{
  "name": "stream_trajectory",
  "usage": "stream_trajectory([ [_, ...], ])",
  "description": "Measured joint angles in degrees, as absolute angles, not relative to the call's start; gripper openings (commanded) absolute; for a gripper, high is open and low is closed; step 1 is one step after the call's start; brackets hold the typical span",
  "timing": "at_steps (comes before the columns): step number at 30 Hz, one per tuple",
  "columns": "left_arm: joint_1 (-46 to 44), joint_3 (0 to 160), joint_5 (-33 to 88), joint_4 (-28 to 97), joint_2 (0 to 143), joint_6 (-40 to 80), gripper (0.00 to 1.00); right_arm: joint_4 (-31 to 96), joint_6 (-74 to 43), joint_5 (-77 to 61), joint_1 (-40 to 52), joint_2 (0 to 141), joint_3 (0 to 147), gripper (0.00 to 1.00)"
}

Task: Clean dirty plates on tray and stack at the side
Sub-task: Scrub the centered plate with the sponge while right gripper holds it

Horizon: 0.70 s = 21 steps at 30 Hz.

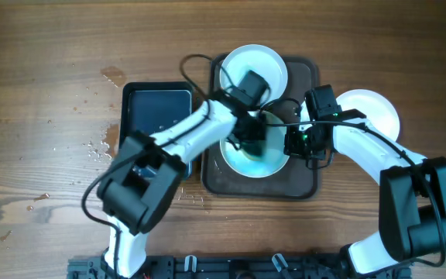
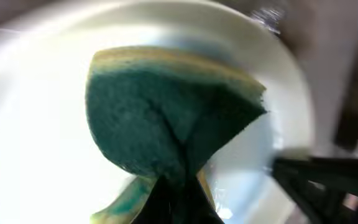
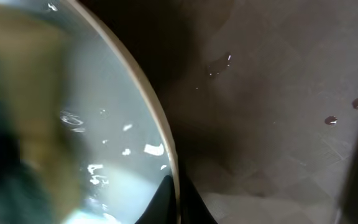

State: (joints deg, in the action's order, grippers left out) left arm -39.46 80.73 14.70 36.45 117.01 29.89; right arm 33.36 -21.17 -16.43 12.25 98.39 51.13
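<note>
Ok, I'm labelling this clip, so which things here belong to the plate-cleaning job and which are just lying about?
In the job:
brown tray
near plate, under the green sponge
far plate on the tray
third plate on the table, right of the tray

Lying about:
black tray
water drops on the table

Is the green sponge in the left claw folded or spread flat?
Folded: the green-and-yellow sponge bends along a centre crease where the left claw pinches it, over the round white plate.
</note>
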Motion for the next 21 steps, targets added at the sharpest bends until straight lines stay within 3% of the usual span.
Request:
stream_trajectory([
  [7,-41.6,80.8,25.0,35.6,119.1,29.4,0.04,33.8,-21.1,-16.0,12.2,98.4,51.1,0.04],
  [13,-39.2,81.3,27.7,44.0,119.1,27.5,0.04,34.0,-21.1,-16.1,12.2,98.4,51.1,0.04],
  [21,-32.3,81.2,10.9,51.4,115.5,27.2,0.04,33.9,-21.1,-16.2,12.2,98.4,51.1,0.04],
])
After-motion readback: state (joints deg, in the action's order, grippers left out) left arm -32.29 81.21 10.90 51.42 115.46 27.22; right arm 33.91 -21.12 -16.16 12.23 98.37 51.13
